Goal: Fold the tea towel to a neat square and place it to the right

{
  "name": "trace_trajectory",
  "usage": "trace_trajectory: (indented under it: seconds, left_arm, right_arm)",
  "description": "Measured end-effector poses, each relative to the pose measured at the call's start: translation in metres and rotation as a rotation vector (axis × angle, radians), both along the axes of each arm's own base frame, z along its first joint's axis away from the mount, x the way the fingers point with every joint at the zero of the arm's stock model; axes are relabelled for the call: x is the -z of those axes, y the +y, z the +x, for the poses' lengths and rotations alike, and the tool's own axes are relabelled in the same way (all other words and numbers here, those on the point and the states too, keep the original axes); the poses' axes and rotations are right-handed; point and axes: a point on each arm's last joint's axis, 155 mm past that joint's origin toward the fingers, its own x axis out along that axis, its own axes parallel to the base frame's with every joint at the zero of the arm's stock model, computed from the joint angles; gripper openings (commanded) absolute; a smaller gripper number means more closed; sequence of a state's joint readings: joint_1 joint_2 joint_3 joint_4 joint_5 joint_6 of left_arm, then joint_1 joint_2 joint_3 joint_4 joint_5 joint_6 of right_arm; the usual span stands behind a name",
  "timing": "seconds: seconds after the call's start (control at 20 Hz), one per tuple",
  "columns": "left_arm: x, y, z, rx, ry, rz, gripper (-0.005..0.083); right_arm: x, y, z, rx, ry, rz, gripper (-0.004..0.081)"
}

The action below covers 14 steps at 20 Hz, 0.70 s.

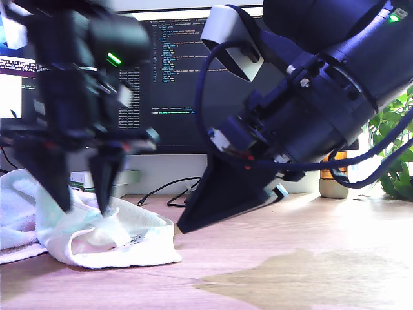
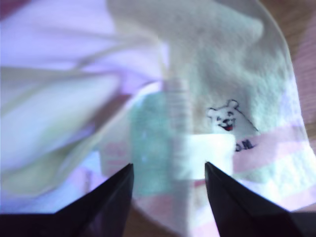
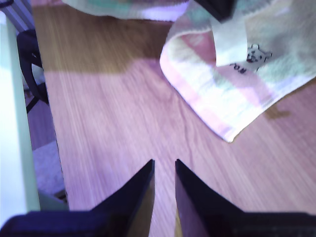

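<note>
The tea towel (image 1: 129, 239), white terry with pale pink and green bands, lies crumpled on the wooden table (image 1: 271, 219) at the exterior view's left. Its small dark bear mark (image 2: 224, 118) faces up near one corner. My first gripper (image 1: 85, 203) is open, its fingers (image 1: 61, 194) pointing down onto the tea towel (image 2: 237, 74) with a raised fold between them. My second gripper (image 1: 184, 227) is open and empty, slanting down just above bare wood beside the tea towel's corner (image 3: 222, 94). In the second wrist view my second gripper (image 3: 164, 168) points toward that corner.
A monitor (image 1: 174, 77) showing code stands at the back, with black cables (image 1: 161, 190) and a small box (image 1: 84, 181) below it. A plant (image 1: 393, 155) and an orange-topped jar (image 1: 332, 184) are at the exterior view's right. A darker patch (image 1: 303, 274) marks the wood in front.
</note>
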<state>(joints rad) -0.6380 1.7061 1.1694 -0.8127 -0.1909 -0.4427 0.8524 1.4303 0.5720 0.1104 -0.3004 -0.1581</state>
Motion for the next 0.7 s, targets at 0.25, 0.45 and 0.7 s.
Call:
trace_trajectory:
  seconds: [0.25,0.45,0.7]
  left_arm:
    - [-0.008,-0.008,0.015,-0.001,-0.014,0.08,0.0409]
    - [0.006,-0.006,0.019,-0.004,0.012,0.139,0.0403]
    - [0.021,0.007,0.024,-0.024,0.012,0.234,0.0389]
  right_arm:
    - [0.001,-0.001,-0.001,0.0,0.004,-0.006,0.0108]
    - [0.001,-0.001,-0.001,0.0,0.003,-0.006,0.0108]
    - [0.001,-0.001,0.0,-0.001,0.002,-0.004,0.0108]
